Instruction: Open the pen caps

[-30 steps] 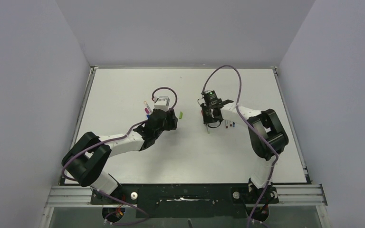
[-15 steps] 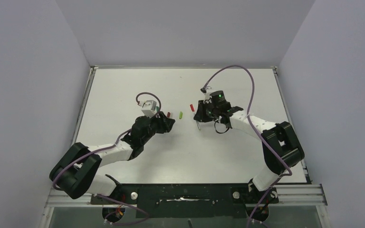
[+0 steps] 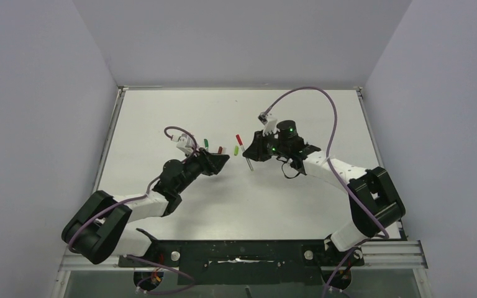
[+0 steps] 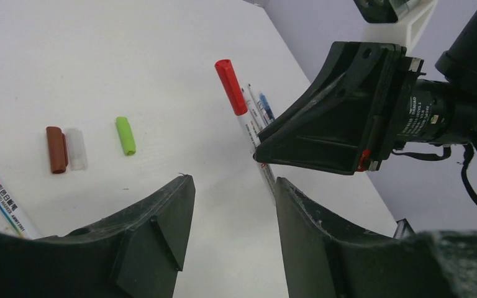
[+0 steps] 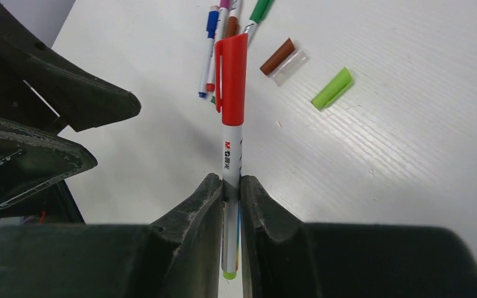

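The right fingers are clenched on a pen above the bench. Its red cap looks light, stiff and slippery; the left fingers, parted and empty, should pinch it midway.

We see both arms stretched over the white counter toward its middle, the left gripper entering from 8 o'clock and the right gripper from 4 o'clock, near each other but apart. The right gripper is closed on a pen, its red cap pointing to 11 o'clock and its pale barrel sticking out toward 5 o'clock. Between the grippers lies a lime cap, with a maroon cap at its 9 o'clock and a small green piece farther out toward 10 o'clock.
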`<action>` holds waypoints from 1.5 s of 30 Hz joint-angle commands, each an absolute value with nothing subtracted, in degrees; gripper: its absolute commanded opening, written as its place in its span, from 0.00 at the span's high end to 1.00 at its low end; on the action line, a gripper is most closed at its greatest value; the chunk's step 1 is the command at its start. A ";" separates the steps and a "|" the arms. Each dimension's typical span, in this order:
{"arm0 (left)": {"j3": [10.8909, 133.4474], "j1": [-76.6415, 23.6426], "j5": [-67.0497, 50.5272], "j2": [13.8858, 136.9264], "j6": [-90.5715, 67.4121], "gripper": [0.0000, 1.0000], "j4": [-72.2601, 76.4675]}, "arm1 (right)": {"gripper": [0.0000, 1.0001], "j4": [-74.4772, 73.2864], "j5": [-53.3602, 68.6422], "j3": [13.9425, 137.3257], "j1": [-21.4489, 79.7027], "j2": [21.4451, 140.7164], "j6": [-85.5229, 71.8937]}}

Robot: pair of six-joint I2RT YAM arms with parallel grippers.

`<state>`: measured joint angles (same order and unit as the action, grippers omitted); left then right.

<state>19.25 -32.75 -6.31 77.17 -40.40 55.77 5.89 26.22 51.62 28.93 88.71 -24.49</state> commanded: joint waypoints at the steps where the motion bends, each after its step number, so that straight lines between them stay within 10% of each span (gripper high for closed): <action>1: 18.71 -31.71 -10.49 76.75 -43.05 0.50 66.45 | 0.98 10.86 29.46 52.15 30.88 87.23 -23.94; 45: 17.19 -30.06 -9.65 77.97 -44.12 0.50 68.83 | 1.00 11.64 29.71 53.33 39.95 86.36 -19.13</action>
